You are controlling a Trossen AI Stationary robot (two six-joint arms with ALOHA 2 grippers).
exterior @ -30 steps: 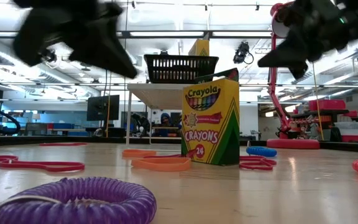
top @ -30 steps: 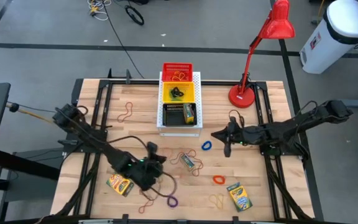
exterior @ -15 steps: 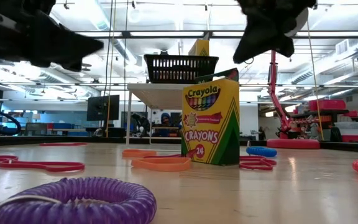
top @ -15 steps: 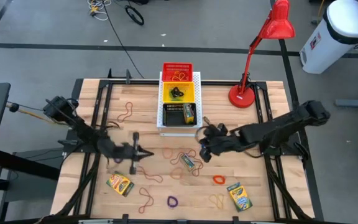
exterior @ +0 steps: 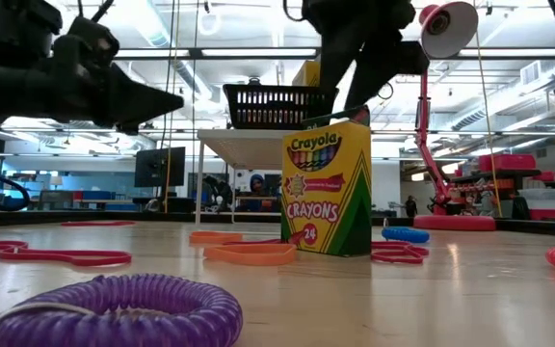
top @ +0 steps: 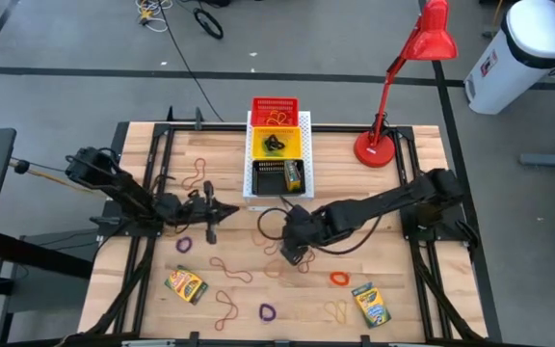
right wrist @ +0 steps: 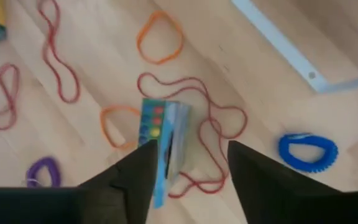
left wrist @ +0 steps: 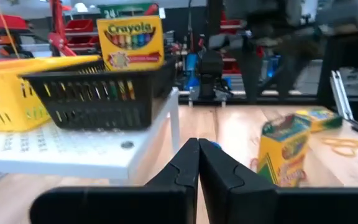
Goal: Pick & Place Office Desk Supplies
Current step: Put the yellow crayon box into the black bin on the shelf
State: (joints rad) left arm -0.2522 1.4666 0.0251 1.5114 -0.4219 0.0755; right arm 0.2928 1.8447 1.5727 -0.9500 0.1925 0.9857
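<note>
Right gripper (right wrist: 188, 165) hangs over mid-counter, fingers apart around an upright yellow crayon box (right wrist: 165, 140) ringed by red bands (right wrist: 219, 115). Left gripper (top: 210, 212), fingers together, holds nothing beside the white board (left wrist: 73, 155).

crayon box (exterior: 325, 188) – yellow, green | coil loop (exterior: 114, 310) – purple | lamp (top: 408, 82) – red | basket (top: 276, 145) – yellow

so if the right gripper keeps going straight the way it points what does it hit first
Probably the standing crayon box: the right gripper hangs open, pointing down at the table, with the box's top between its fingers. How far above it the fingers hang is hard to judge.
</note>
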